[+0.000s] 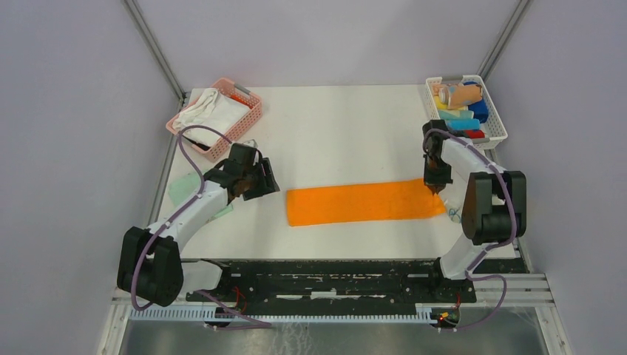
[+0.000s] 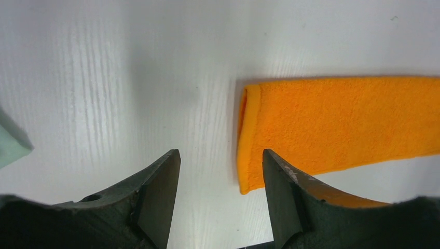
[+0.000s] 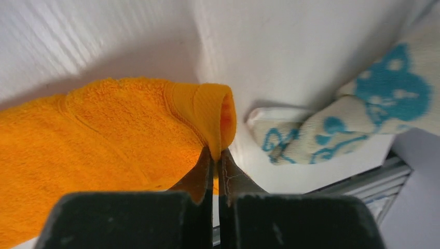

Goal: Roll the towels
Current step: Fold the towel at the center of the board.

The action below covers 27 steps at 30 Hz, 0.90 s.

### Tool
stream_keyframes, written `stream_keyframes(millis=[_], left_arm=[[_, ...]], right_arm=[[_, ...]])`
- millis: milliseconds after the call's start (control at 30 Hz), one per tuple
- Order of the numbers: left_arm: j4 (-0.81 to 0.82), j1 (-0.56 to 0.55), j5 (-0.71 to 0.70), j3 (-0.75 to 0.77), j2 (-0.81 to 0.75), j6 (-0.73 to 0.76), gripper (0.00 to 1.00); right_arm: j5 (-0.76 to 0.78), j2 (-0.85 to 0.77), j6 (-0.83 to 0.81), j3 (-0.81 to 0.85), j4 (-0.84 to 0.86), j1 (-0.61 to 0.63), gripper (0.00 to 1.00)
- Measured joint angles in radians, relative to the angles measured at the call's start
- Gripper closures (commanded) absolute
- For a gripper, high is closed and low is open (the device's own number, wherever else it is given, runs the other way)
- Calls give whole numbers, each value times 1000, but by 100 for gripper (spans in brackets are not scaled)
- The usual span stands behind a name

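The orange towel [image 1: 366, 203] lies folded into a long flat strip across the middle of the white surface [image 1: 340, 126], running from 9 o'clock to 3 o'clock. At its 9 o'clock end the folded edge shows a smooth hem. Its 3 o'clock end is lifted into a small loop.

The right tool [image 3: 214, 155] is pressed together on that 3 o'clock end, pinching the hem of the orange towel between its tips. The cloth curls up and over them.

The left tool [image 2: 222, 161] sits just off the strip's 9 o'clock end, its jaws spread with nothing between them but bare surface. In the wrist view the towel's near corner sits beside its right finger.

A white towel with teal print [image 3: 363, 114] lies crumpled just beside the pinched end, at 3 o'clock, by the edge of the surface. A mint green towel [image 1: 185, 188] lies at 9 o'clock, partly under the left arm.

Further out, a pink basket [image 1: 222, 122] holding a white cloth [image 1: 211, 111] stands at 10 o'clock. A white basket [image 1: 494, 129] filled with coloured items stands at 2 o'clock.
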Motion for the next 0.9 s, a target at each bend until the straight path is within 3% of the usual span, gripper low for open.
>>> stream_keyframes(millis=[233,533,900], left_arm=[[84,-20,151,-7,51,-19,35],[228,-89,245,-40,208,-106,46],[332,-146,255,-72,297,-160,70]], right_arm=[[141,-83,-30,140,-62,47,100],[-43,-76,5,280,-143,356,100],[-98,150,111,462,-198,670,100]])
